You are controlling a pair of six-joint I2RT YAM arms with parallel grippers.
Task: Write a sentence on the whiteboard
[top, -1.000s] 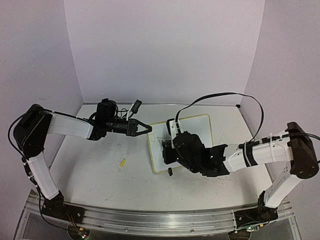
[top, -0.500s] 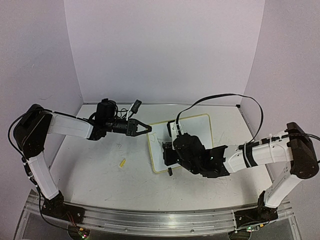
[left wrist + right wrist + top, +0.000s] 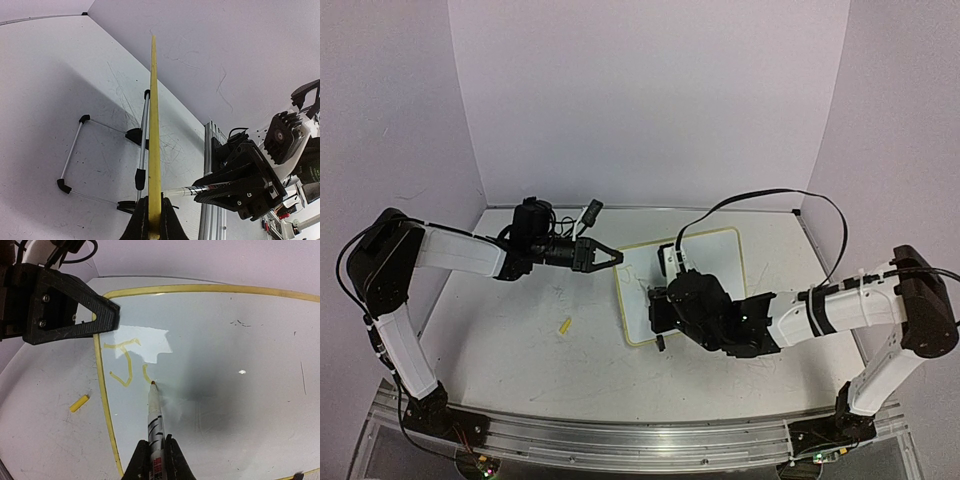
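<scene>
Scratched tabletop (image 3: 520, 330); glossy, round-cornered whiteboard (image 3: 225, 340).

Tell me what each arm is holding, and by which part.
Left fingers clamp the whiteboard by its yellow rim; right fingers hold the pen by its barrel, tip at the board.

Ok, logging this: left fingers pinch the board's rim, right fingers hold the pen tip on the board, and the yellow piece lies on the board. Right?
No: the piece lies on the table beside the board, not on it; the right wrist view shows this. The left fingers, right fingers and pen are as you say.
</scene>
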